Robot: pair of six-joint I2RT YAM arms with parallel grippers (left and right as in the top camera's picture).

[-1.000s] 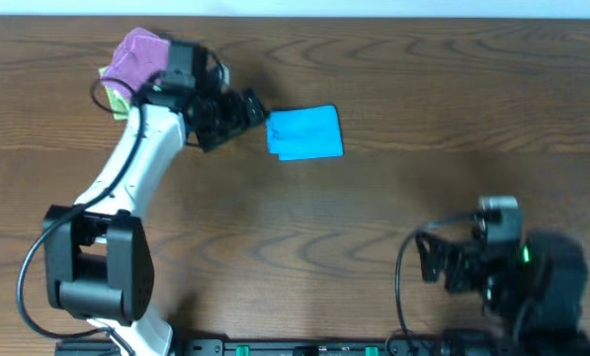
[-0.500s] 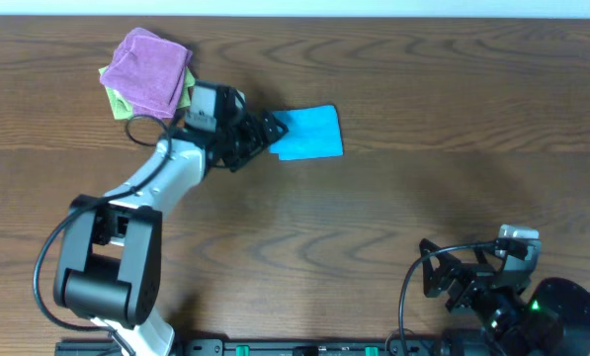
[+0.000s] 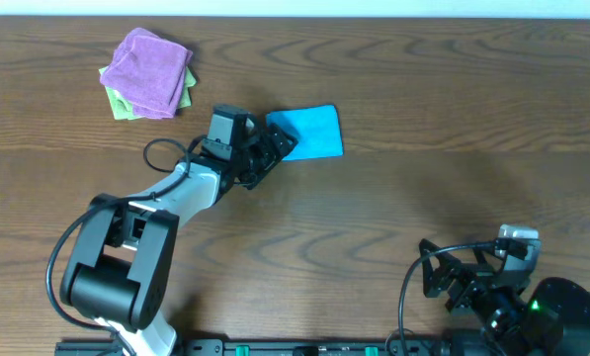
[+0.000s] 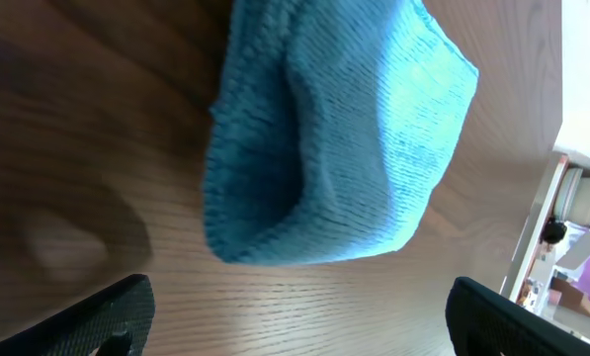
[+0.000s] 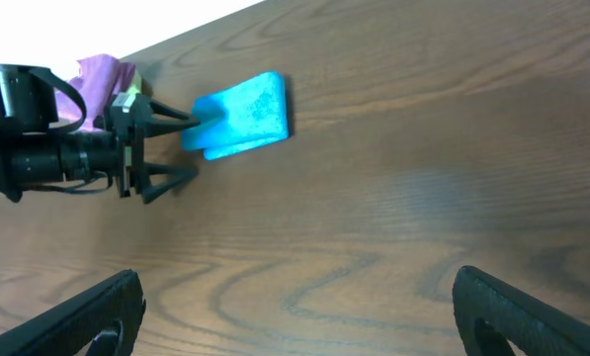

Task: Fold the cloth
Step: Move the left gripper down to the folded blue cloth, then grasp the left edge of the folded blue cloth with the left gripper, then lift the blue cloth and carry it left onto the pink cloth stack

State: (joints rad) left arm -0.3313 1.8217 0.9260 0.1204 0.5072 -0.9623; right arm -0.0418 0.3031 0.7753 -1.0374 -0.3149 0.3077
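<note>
The sky-blue cloth [image 3: 309,133] lies folded into a small rectangle on the wooden table, upper middle of the overhead view. It fills the top of the left wrist view [image 4: 334,138] and shows small in the right wrist view [image 5: 243,114]. My left gripper [image 3: 280,148] is open and empty, its fingertips at the cloth's left edge, holding nothing. My right gripper [image 3: 443,282] is open and empty, parked high above the table's front right, far from the cloth.
A purple cloth [image 3: 151,69] lies on a light green cloth [image 3: 120,101] at the back left of the table. The table's far edge runs along the top of the overhead view.
My left gripper has moved right and a little forward, away from the purple cloth, to the blue cloth's left edge. The right arm drew back to the front right early on, then stayed still.
</note>
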